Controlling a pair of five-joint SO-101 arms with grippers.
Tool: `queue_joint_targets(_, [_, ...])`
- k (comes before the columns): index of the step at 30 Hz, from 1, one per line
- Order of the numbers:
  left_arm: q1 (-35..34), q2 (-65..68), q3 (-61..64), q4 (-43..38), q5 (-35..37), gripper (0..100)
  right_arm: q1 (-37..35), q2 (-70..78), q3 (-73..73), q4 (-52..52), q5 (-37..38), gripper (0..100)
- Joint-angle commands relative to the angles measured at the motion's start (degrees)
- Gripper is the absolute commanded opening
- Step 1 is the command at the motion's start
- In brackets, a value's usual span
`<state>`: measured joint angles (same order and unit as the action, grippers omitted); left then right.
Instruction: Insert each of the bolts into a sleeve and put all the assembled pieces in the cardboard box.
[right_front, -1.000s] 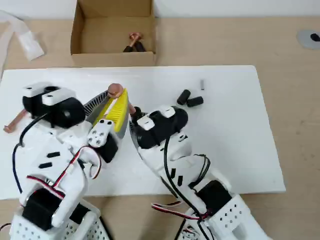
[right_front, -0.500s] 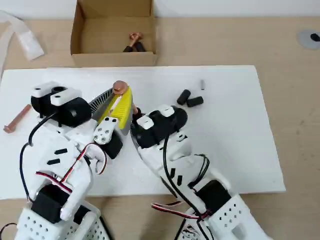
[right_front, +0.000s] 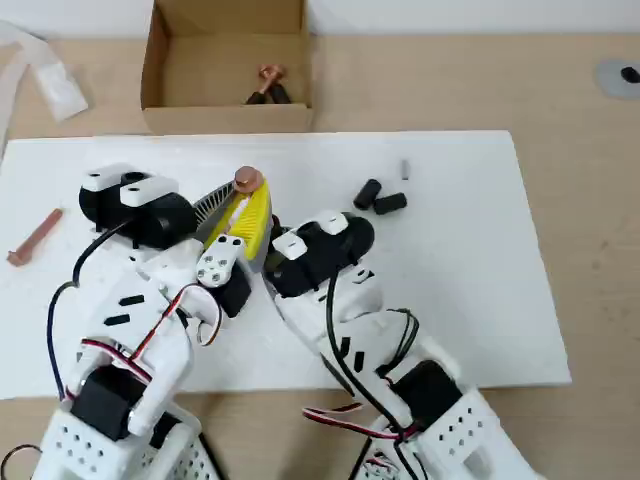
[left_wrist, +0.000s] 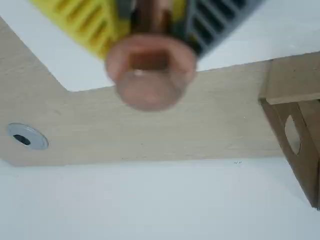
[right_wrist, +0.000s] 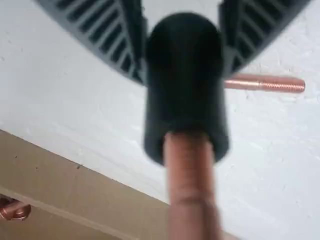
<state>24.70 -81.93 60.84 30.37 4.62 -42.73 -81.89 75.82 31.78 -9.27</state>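
White board (right_front: 470, 300) on a wooden table (right_front: 580, 150). The left claw (right_front: 243, 197) is clamped on a copper bolt (left_wrist: 150, 70), with the head poking past its tips. Just beside it, the right claw (right_wrist: 182, 30) squeezes a black sleeve (right_wrist: 185, 85), and the bolt's threaded shank meets the sleeve's open end. Spare sleeves (right_front: 368, 193) lie near the right claw, and a loose bolt (right_front: 35, 238) lies well apart from the left one. Ahead of both, the cardboard box (right_front: 155, 70) holds two assembled pieces (right_front: 268, 85).

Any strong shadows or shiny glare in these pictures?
High view: no; light is even, only faint shadows fall on the white board. Left wrist view: the bolt shows a dull sheen, no hard glare. Right wrist view: the black sleeve looks matte.
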Motion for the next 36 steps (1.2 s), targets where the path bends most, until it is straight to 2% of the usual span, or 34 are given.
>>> queue_joint_targets(1, [0.1,0.1,-0.4,-0.4,-1.9,3,-0.8,-1.5,-0.7,-1.6,-0.3,0.9])
queue_joint_targets(5, [-0.3,0.1,-0.9,-0.2,-1.2,6,-0.8,-1.3,-0.6,-1.3,-0.3,0.9])
queue_joint_targets(10, [0.2,0.1,-1.6,4.1,-1.2,7,-0.8,-1.1,-0.6,-1.3,-0.3,0.9])
queue_joint_targets(19, [0.1,0.1,-1.8,5.0,-1.0,8,-0.8,-1.1,-0.5,-1.3,-0.3,0.9])
queue_joint_targets(32, [0.2,0.1,-14.9,22.9,2.4,14,-0.7,-1.0,-0.7,-1.3,-0.3,0.9])
queue_joint_targets(36, [-0.1,0.0,-20.5,26.8,5.7,15,-0.5,-1.0,-0.7,-2.6,-0.2,0.9])
